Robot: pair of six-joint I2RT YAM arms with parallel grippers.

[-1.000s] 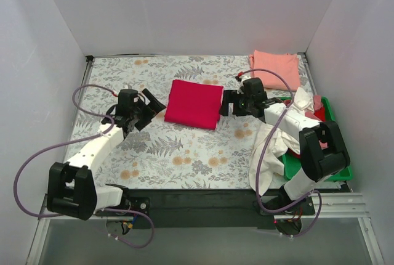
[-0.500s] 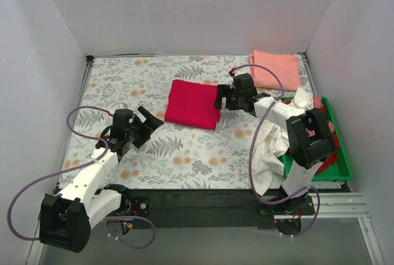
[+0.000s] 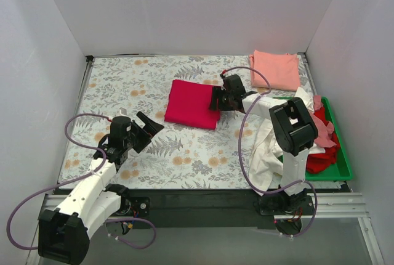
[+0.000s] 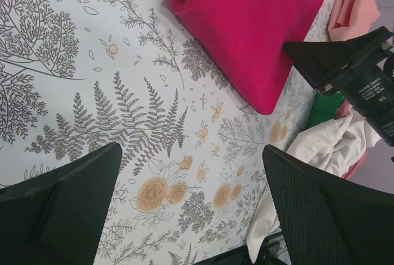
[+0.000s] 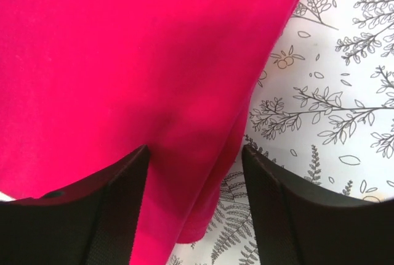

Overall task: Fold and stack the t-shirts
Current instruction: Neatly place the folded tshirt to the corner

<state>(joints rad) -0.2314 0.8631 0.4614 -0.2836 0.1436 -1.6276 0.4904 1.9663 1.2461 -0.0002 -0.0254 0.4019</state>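
Note:
A folded crimson-red t-shirt (image 3: 193,103) lies on the floral table; it also shows in the left wrist view (image 4: 249,28) and fills the right wrist view (image 5: 123,68). My right gripper (image 3: 215,100) is open, its jaws straddling the shirt's right edge, one finger (image 5: 92,216) over the cloth. My left gripper (image 3: 149,126) is open and empty, above bare table left of and nearer than the shirt. A folded salmon-pink t-shirt (image 3: 275,69) lies at the far right. White (image 3: 266,148), red (image 3: 321,154) and pink (image 3: 316,101) shirts heap in and over the tray.
A green plastic tray (image 3: 343,169) stands at the right edge, with white cloth spilling over its left side onto the table. White walls enclose the table on three sides. Purple cables loop from both arms.
My right gripper has moved left and farther onto the crimson shirt's right edge. My left arm has pulled back toward the near left, away from the shirt.

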